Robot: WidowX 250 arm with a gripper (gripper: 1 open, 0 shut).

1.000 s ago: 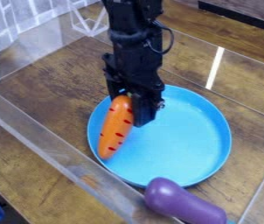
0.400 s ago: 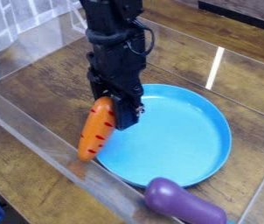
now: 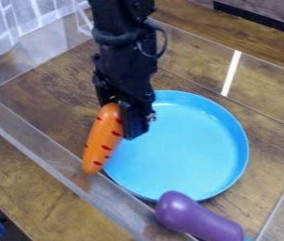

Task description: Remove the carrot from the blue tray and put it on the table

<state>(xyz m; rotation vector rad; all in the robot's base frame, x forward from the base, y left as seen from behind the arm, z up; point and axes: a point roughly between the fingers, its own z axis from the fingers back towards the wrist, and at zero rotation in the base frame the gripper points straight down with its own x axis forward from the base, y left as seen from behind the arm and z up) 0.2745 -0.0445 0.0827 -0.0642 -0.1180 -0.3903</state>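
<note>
The orange carrot [image 3: 102, 141] with dark notches hangs tip-down from my black gripper [image 3: 117, 109], which is shut on its upper end. Its green top is hidden inside the fingers. The carrot dangles over the left rim of the blue tray [image 3: 213, 151], partly above the dark wood table [image 3: 44, 99]. My arm comes down from the top of the view and points straight down.
A glossy purple eggplant toy [image 3: 197, 217] lies at the tray's front edge. Clear acrylic walls [image 3: 38, 151] fence the tabletop, the nearest one running just in front of the carrot's tip.
The gripper carried the carrot leftward from over the tray's inside to its left rim. In the last half second it hardly moved.
</note>
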